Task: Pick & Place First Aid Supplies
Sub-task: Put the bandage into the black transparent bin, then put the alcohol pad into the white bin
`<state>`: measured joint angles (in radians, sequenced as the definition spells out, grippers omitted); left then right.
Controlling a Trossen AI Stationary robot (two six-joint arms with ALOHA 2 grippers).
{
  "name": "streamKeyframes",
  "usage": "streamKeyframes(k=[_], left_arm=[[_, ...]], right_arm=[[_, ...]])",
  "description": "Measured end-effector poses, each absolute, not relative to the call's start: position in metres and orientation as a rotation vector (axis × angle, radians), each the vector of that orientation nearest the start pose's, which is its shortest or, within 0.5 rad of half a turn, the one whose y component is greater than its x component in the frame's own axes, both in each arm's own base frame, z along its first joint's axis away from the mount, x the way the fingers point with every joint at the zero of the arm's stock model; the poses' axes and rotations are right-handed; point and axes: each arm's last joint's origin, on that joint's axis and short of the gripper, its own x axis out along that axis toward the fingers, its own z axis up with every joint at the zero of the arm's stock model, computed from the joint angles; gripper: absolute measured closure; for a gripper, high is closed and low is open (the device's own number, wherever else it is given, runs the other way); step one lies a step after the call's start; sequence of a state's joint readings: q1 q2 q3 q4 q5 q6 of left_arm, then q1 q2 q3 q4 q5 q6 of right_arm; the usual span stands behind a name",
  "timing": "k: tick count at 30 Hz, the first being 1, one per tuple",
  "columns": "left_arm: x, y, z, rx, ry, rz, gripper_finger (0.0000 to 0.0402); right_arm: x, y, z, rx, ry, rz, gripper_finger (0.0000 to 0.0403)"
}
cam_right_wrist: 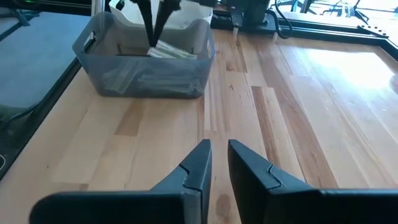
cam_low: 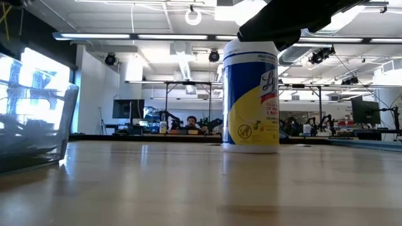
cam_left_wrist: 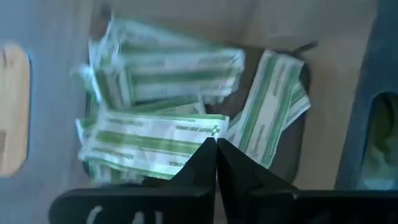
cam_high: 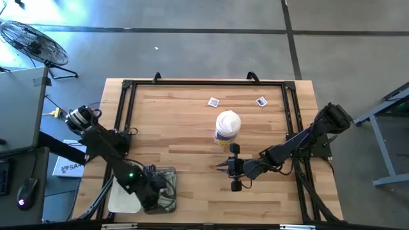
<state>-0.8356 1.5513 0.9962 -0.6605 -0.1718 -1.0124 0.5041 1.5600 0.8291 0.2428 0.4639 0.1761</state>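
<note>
Pale wood planks make up the table (cam_high: pixel 192 185), seen from the high view inside a dark frame. Two square white packets (cam_high: pixel 213 101) lie near its far edge, apart from each other, the second (cam_high: pixel 261 101) to the right. A white-lidded canister (cam_high: pixel 227 125) stands mid-table. The left gripper (cam_high: pixel 160 191) hangs over a clear bin (cam_high: pixel 167 174) at the near left; the right gripper (cam_high: pixel 225 166) hovers just in front of the canister.

The low view shows the canister's blue and yellow label (cam_low: pixel 251 94), the bin's wall (cam_low: pixel 38 125) at the left, and a person far off in the room behind.

The left wrist view looks down into the bin, where several green-striped strips (cam_left_wrist: pixel 155 134) lie heaped; its jaws are pressed together, holding a strip, just above the pile.

The right wrist view shows the right gripper (cam_right_wrist: pixel 219 158) over bare wood, jaws parted by a narrow gap and empty, with the bin (cam_right_wrist: pixel 146 62) and its strips (cam_right_wrist: pixel 171 53) well ahead.
</note>
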Motion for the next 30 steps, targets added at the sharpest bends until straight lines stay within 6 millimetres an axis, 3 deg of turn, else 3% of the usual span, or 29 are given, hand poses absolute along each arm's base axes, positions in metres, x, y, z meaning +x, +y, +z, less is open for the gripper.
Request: streamKeyframes(k=[5,9,15,19,23,30], left_arm=[[0.206,-0.204,0.190,-0.356,1.302,0.020,0.0355],[0.212,-0.199,0.191,-0.346,1.352,-0.086,0.0321],[0.219,-0.182,0.225,-0.112,1.198,-0.168,0.0310],[0.233,-0.157,0.252,0.035,0.954,-0.118,0.0310],[0.254,-0.124,0.260,0.140,0.866,-0.092,0.0310],[0.293,-0.045,0.238,0.155,0.693,0.029,0.0310]], right_arm=[[0.288,0.144,0.205,-0.054,0.434,0.003,0.0356],[0.288,0.144,0.204,-0.054,0.435,0.003,0.0354],[0.288,0.144,0.204,-0.052,0.438,0.002,0.0356],[0.288,0.144,0.204,-0.052,0.437,-0.001,0.0354],[0.288,0.144,0.204,-0.051,0.439,0.001,0.0356],[0.288,0.145,0.204,-0.052,0.440,0.007,0.0355]])
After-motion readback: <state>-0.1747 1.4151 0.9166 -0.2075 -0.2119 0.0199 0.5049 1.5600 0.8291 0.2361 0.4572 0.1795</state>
